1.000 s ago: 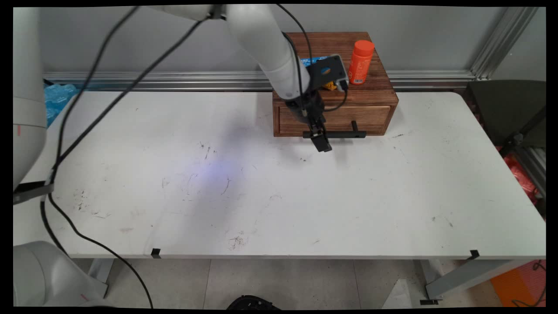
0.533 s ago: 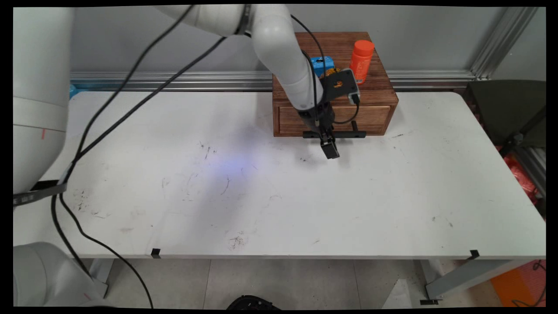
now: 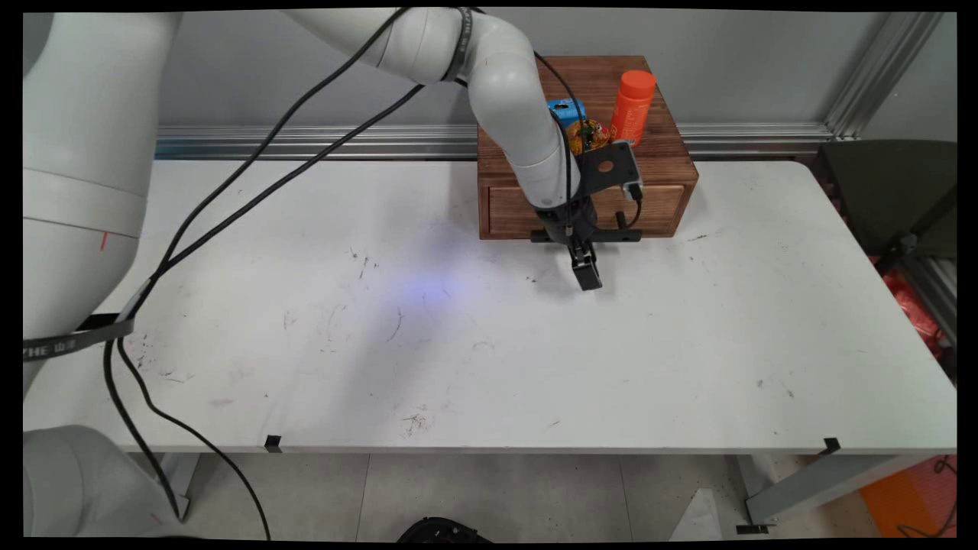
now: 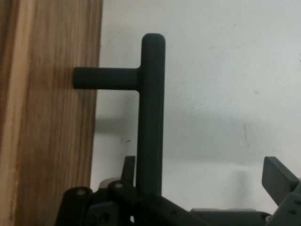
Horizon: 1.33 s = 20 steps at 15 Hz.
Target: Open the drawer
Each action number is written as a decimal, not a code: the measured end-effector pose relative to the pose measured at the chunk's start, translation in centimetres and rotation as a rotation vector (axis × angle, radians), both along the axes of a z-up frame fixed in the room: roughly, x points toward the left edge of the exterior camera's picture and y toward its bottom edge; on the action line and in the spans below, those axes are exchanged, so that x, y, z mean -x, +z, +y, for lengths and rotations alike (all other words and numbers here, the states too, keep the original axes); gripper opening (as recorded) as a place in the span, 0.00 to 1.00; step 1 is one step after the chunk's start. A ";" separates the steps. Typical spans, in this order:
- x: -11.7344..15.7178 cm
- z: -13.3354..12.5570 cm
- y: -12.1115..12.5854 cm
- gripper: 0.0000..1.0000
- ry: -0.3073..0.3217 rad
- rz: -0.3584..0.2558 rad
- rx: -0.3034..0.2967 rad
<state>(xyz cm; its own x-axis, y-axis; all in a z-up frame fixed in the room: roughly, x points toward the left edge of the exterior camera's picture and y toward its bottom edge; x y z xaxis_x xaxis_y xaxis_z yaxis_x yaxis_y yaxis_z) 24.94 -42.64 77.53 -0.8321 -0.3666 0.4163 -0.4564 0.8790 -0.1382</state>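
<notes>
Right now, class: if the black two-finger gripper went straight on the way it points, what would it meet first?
Probably the white table: the black two-finger gripper points down at it, open, with the wooden drawer box's black bar handle between its fingers.

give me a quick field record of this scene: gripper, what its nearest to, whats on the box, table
gripper: black two-finger gripper, open, fingers straddling the handle bar in the hand view
nearest thing: black bar handle of the drawer
drawer: looks shut, in a wooden box
on the box: orange bottle, upright; blue box; small orange-yellow item, partly hidden by the arm
table: white table, scuffed
</notes>
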 end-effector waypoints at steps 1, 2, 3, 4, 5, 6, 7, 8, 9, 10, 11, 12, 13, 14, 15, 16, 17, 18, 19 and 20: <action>0.2 0.2 -0.1 1.00 -0.003 0.000 -0.004; 0.3 0.3 -0.1 1.00 -0.005 0.000 -0.006; 0.5 0.6 -0.1 1.00 -0.007 0.001 -0.010; 0.7 0.9 -0.1 1.00 -0.010 0.002 -0.015; 0.8 1.3 -0.1 1.00 -0.014 0.003 -0.021; 1.0 1.7 -0.1 1.00 -0.017 0.004 -0.026; 1.1 2.2 0.0 1.00 -0.021 0.005 -0.032; 1.3 2.8 0.0 1.00 -0.026 0.005 -0.039; 1.4 3.2 0.0 1.00 -0.029 0.005 -0.045; 1.6 3.6 0.0 1.00 -0.033 0.005 -0.050; 1.7 4.1 0.0 1.00 -0.037 0.005 -0.056; 1.8 4.4 0.0 1.00 -0.040 0.005 -0.060; 2.1 5.0 0.0 1.00 -0.044 0.007 -0.066; 2.2 5.4 0.1 1.00 -0.048 0.008 -0.071; 2.4 5.7 0.1 1.00 -0.050 0.009 -0.074; 2.6 6.2 0.1 1.00 -0.054 0.011 -0.077; 2.7 6.5 0.2 1.00 -0.056 0.012 -0.079; 2.9 6.9 0.2 1.00 -0.059 0.014 -0.082; 3.1 7.2 0.2 1.00 -0.060 0.015 -0.084; 3.4 7.7 0.3 1.00 -0.063 0.018 -0.088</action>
<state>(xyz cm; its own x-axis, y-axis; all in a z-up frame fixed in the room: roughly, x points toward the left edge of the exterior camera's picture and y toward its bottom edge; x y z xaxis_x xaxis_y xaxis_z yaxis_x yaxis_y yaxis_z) 21.59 -34.92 77.81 -0.8474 -0.3496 0.3995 -0.4015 0.9144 -0.0514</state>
